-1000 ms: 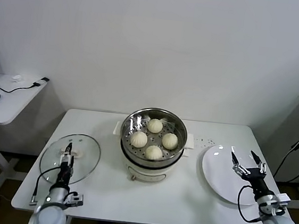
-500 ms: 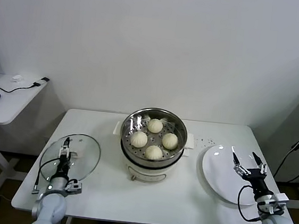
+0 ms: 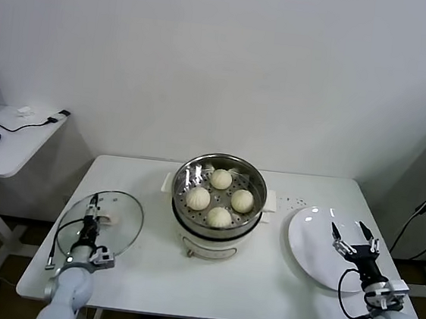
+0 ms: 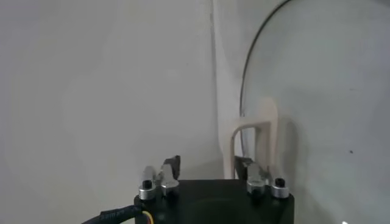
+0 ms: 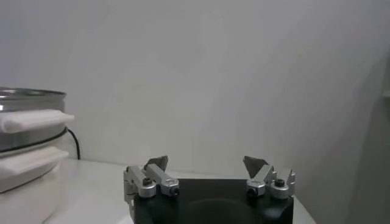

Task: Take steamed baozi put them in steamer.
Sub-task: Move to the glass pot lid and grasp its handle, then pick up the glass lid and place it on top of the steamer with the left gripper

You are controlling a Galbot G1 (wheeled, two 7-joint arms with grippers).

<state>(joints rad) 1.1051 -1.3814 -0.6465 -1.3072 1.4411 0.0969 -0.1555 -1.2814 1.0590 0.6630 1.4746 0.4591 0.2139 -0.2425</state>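
Four small round cream-white steamed baozi [image 3: 220, 198] already sit on the perforated tray inside the round shiny stainless-steel steamer [image 3: 218, 206] on its white base, mid tabletop [image 3: 261, 279], about level with both sets of jaws and between them.

Left gripper [image 3: 93, 209] hovers over the round glass lid [image 3: 101, 225] near the tabletop's left edge; jaws partly apart, nothing held, the lid's pale arched handle [image 4: 254, 141] just beyond the tips in the left wrist view (not clamped as far as I can see).

Right gripper [image 3: 354, 245] hangs over the flat white plate [image 3: 319, 247], jaws spread wide, empty; steamer off to its inner side.

Handling guess: buns look soft, light, matte, easy to dent or tear, slightly tacky. Take one across its widest middle with a gentle squeeze, not by the top. Plate is bare, so loading looks done.
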